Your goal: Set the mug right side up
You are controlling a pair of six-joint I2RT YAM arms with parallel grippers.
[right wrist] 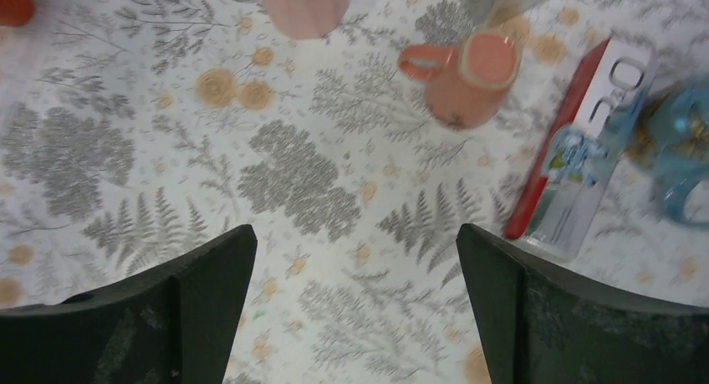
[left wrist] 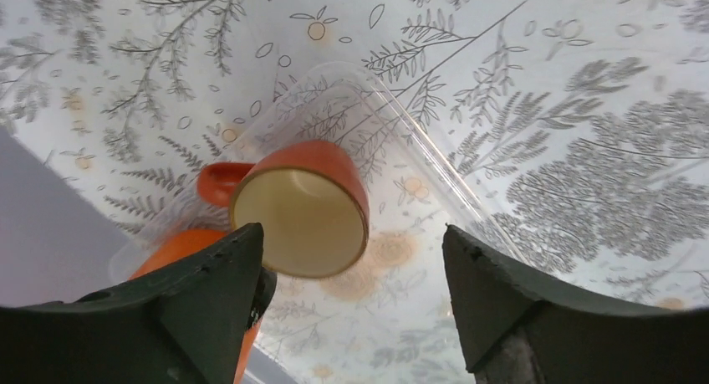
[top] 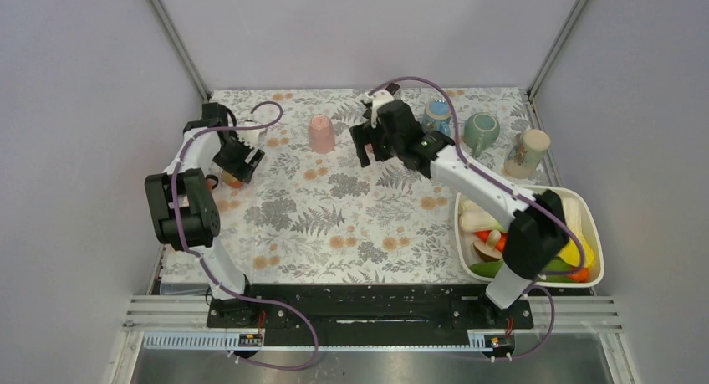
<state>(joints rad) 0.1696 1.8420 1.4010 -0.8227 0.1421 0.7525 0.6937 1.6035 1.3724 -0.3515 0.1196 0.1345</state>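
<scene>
An orange mug [left wrist: 301, 208] stands in a clear plastic tray [left wrist: 422, 145] at the table's left edge. Its cream-coloured round end faces up at the left wrist camera and its handle [left wrist: 219, 183] points left. My left gripper [left wrist: 351, 233] hangs just above it, open, with the mug free beside the left fingertip. From above, the left gripper [top: 238, 160] covers most of the orange mug [top: 232, 181]. My right gripper [top: 374, 141] is open over the far middle of the table, and in its own view this right gripper [right wrist: 355, 233] has only tablecloth between the fingers.
A second orange object [left wrist: 180, 250] lies behind my left finger. An upside-down pink cup [top: 321, 133], a salmon mug [right wrist: 468, 74], a red-edged box [right wrist: 585, 150], a blue mug [top: 436, 116], a green mug [top: 482, 131] and a floral cup [top: 527, 152] line the far side. A white bin [top: 589, 225] of toys stands at the right.
</scene>
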